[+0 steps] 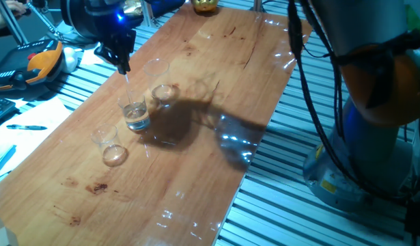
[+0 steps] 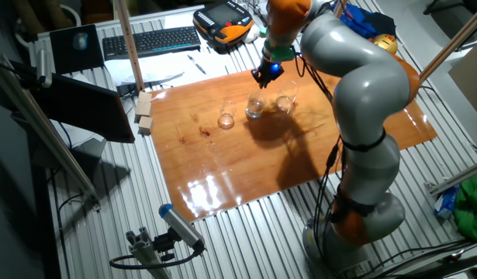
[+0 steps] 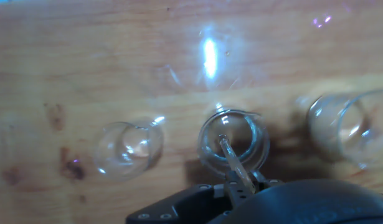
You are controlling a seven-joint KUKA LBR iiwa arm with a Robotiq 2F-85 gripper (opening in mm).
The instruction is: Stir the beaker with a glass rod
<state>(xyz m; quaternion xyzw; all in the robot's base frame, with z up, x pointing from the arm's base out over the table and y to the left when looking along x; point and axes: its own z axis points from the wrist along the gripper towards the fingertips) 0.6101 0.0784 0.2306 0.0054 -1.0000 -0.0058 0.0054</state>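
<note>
Hand view looks straight down along the glass rod [image 3: 230, 157], which runs from the pincer [image 3: 240, 184] at the bottom of the picture into the open mouth of the beaker [image 3: 233, 141]; the rod's lower end sits inside the rim, toward the near side of the glass. The pincer is clamped on the upper end of the rod. A slightly smaller glass [image 3: 127, 149] stands to one side of the beaker and a wider glass [image 3: 347, 127] to the other, all three apart from one another on the wooden desk [image 3: 85, 56]. In one fixed view the pincer [image 1: 123, 63] hangs above the row of glasses with the rod [image 1: 128, 85] pointing down, close to upright, into the beaker [image 1: 135, 115], which has a bright whitish base. The smaller glass [image 1: 109, 145] stands nearer the front left edge of the desk [image 1: 216, 82], and the wider glass [image 1: 160, 82] stands toward the far end. In the other fixed view the arm [image 2: 354, 77] bends over the desk [image 2: 222, 170], the pincer [image 2: 265, 75] is above the middle beaker [image 2: 254, 108], and the rod is too thin to make out.
</note>
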